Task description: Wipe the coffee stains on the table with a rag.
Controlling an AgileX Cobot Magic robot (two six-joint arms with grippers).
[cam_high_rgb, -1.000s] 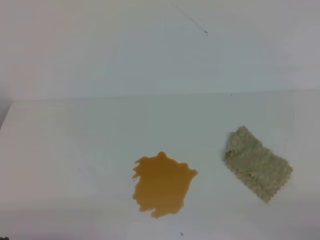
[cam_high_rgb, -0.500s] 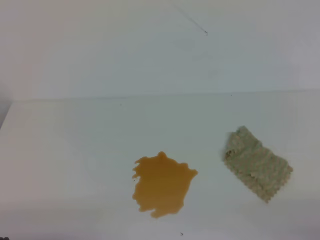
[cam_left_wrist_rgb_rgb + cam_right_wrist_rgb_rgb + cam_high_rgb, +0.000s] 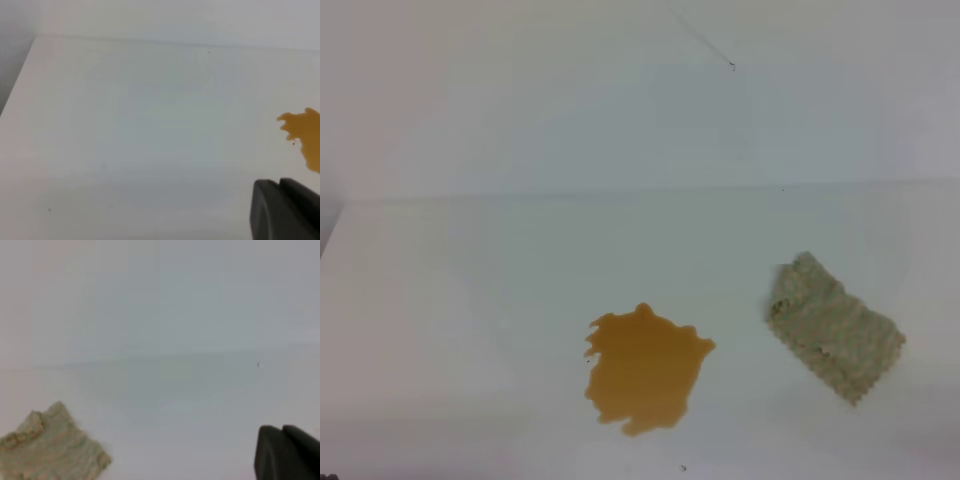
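The right end effector (image 3: pixel 287 452) shows only as a dark tip at the bottom right corner of its wrist view, its two fingers pressed together with nothing between them; it hangs over bare desk (image 3: pixel 175 405). The left end effector (image 3: pixel 285 210) is likewise a dark tip low in its own view, fingers seemingly close together, though whether it is fully closed I cannot tell. Only the tip of the left one appears in the exterior high view, just showing at the bottom left corner. From the right end effector, the rag (image 3: pixel 50 447) lies well off to its left on the desk, flat but with one corner bunched up, and nothing touches it. From the left end effector, the coffee stains (image 3: pixel 305 135) sit ahead and slightly to its right, a wavy orange-brown puddle cut off by the edge of that view. Across the last second nothing has shifted: rag (image 3: pixel 833 325) and puddle (image 3: pixel 645 368) lie exactly where they were, clearly apart from each other, so the task has not really begun and the rag is yet to be picked up. Room for moving looks generous: the desk's far edge runs well beyond both things, its left edge stands far from the puddle, and open white surface lies all around.
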